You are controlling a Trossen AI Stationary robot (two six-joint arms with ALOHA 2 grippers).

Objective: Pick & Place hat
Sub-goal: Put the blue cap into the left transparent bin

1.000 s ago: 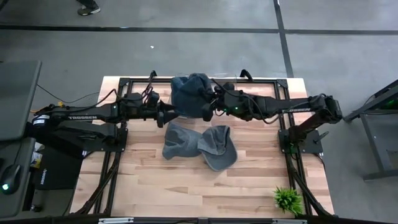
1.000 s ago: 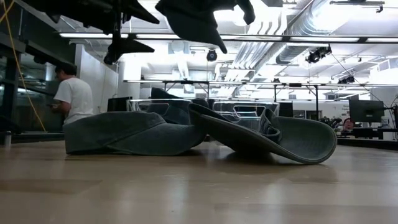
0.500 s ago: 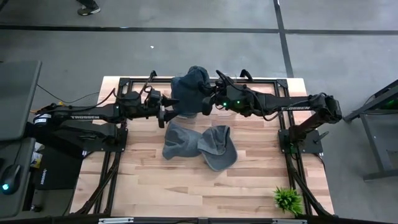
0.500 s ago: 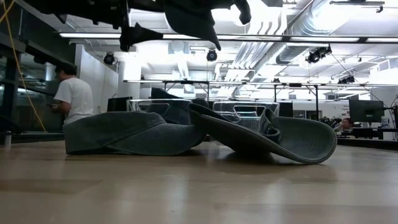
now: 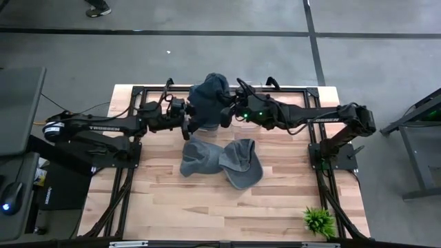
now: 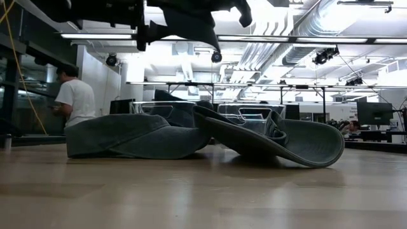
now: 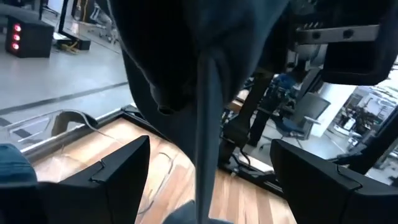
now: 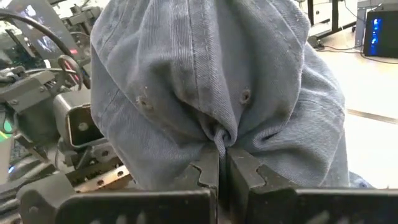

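Observation:
A blue denim hat [image 5: 209,100] hangs in the air over the table's far middle, and its lower edge shows at the top of the low view [image 6: 191,22]. My right gripper [image 5: 222,117] is shut on it. My left gripper [image 5: 191,127] is wide open just left of the hat. In the left wrist view its two fingers [image 7: 118,177] stand on either side of the hanging hat [image 7: 199,93] with a gap to it. Two more denim hats [image 5: 200,155] [image 5: 241,163] lie on the table below, brims overlapping. My right gripper [image 8: 222,155] pinches a gathered fold of the hat's crown [image 8: 219,134] between its two fingers, near the eyelets. The fingers come level from the table's right side. The hat is lifted clear of the table, and its cloth bulges out beyond the fingers.
A small green plant [image 5: 318,220] stands at the table's near right corner. Dark frame rails [image 5: 324,186] run along the table's sides. The near half of the wooden table [image 5: 207,213] is bare. A person in a white shirt [image 6: 75,98] stands in the room behind.
My right gripper has carried the hat a little toward the table's far edge and upward. My left gripper, staying open, has moved right toward the hat, so its fingers now flank the hanging cloth. The two hats on the table have not moved.

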